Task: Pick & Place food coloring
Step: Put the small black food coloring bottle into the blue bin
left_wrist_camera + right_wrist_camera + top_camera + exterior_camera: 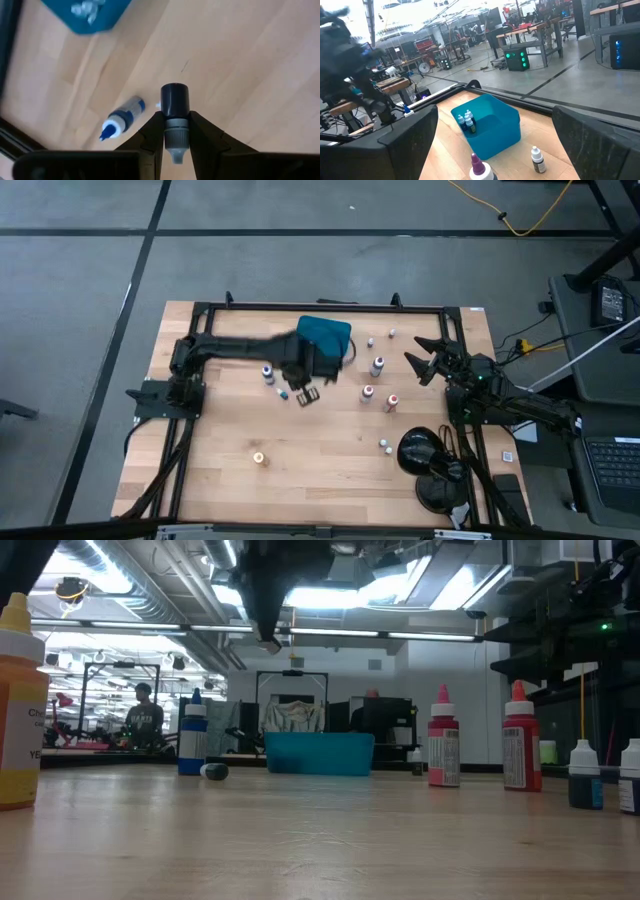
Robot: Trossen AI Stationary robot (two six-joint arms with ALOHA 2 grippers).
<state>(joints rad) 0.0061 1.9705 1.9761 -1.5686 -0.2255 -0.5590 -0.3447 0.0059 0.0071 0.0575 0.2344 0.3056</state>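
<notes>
My left gripper (176, 135) hangs above the table's middle (306, 390), shut on a small food coloring vial (175, 112) with one dark end and one pale end. Just behind it stands the teal tray (325, 335), with several vials inside (468, 121). A blue-capped bottle (122, 117) stands on the wood to the gripper's left (268, 372). More food coloring bottles (377, 365) (368, 393) (391, 402) stand right of the middle. My right gripper (425, 360) waits open at the table's right side, with nothing between its fingers. My left gripper pinches the vial between its two fingers at the pale ribbed part (176, 127), just behind the dark end (175, 99). The fingers come from above, pointing steeply down, and the vial lies along them. The dark end sticks out past the fingertips, clear of the table.
A yellow bottle (258, 459) stands near the front left, and a white-capped vial (384, 445) sits front right beside a black lamp-like object (425, 460). A small dark piece (213, 772) lies on the wood close to the blue bottle (193, 735). A person (143, 718) shows far behind the table.
</notes>
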